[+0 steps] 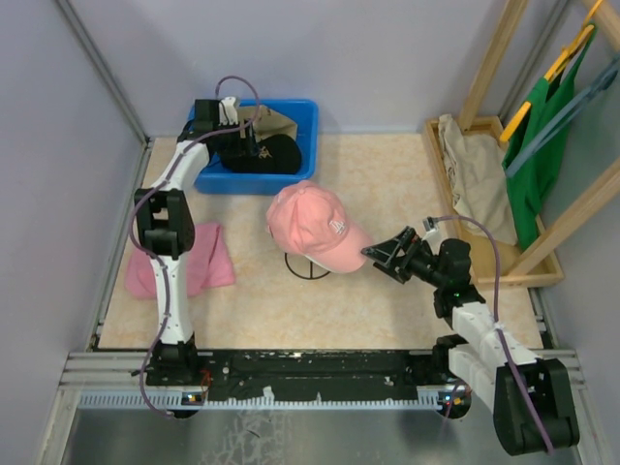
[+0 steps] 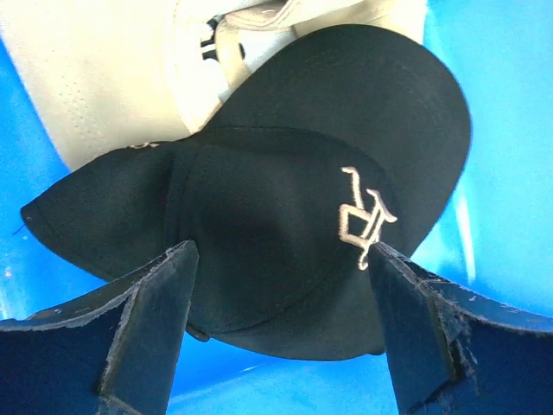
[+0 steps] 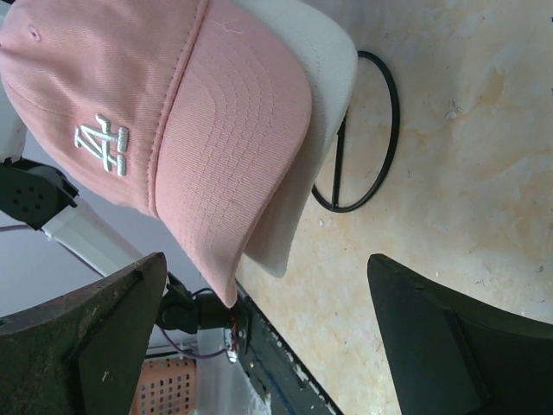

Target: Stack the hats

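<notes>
Your right fingers point(image 3: 449, 346) are hovering spread, gripping nothing, just right of pink cap point(image 1: 310, 225) brim. Pink cap is sitting over white cap point(image 3: 328, 69), mid-tabletop point(image 1: 407, 184). Far left, your left fingers point(image 2: 147, 328) are straddling black cap point(image 2: 259, 190) in blue bin point(image 1: 302, 116), spread wide.

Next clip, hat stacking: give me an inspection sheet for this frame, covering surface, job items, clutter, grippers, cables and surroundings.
Surface: beige mottled tabletop, no spills seen.
Job's things: pink cap over white cap on black wire stand; black cap and tan cap in blue bin.
Clutter: pink cloth flat beside the left arm.
Grippers: left gripper open, fingers either side of the black cap; right gripper open by the pink brim, holding nothing.
Cables: purple cable looped along each arm.
Surroundings: wooden tray with beige garment, green garments on hangers, at right.
</notes>
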Available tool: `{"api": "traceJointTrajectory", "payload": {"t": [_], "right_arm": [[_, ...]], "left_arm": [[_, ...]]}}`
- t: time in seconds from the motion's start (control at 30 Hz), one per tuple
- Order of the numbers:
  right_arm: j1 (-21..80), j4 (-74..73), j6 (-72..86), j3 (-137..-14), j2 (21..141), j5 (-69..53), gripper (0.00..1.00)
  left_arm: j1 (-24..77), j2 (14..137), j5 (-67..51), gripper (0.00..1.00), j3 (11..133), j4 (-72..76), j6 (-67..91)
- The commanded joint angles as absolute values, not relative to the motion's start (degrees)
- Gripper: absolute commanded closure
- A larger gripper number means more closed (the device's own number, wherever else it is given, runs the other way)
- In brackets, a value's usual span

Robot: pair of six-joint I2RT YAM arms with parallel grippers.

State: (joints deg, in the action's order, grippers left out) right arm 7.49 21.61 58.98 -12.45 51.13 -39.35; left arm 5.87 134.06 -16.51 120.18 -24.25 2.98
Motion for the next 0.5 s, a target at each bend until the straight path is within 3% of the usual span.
{"api": "traceJointTrajectory", "payload": {"t": [0.0, 0.23, 0.3, 0.37, 0.47], "right_arm": [[6.9, 25.9, 59.3, -14.2, 51.6, -40.8, 0.01], [6.9, 26.9, 60.2, -13.8, 51.6, -41.0, 0.01], [6.8, 26.8, 60.4, -13.7, 51.5, -41.0, 0.01], [6.8, 26.6, 60.3, -13.7, 51.2, -41.1, 0.01], [6.7, 25.6, 60.2, -14.1, 50.6, -40.8, 0.01]], "left_arm": [[7.2, 135.8, -9.1, 0.14, 121.9, -26.6, -0.4], [7.9, 138.3, -5.3, 0.11, 123.7, -27.3, -1.2], [8.0, 139.3, -3.8, 0.14, 124.1, -27.2, -1.3], [8.1, 140.2, -2.3, 0.25, 124.4, -26.6, -0.9], [8.0, 140.5, -0.8, 0.64, 124.5, -25.6, -0.3]]}}
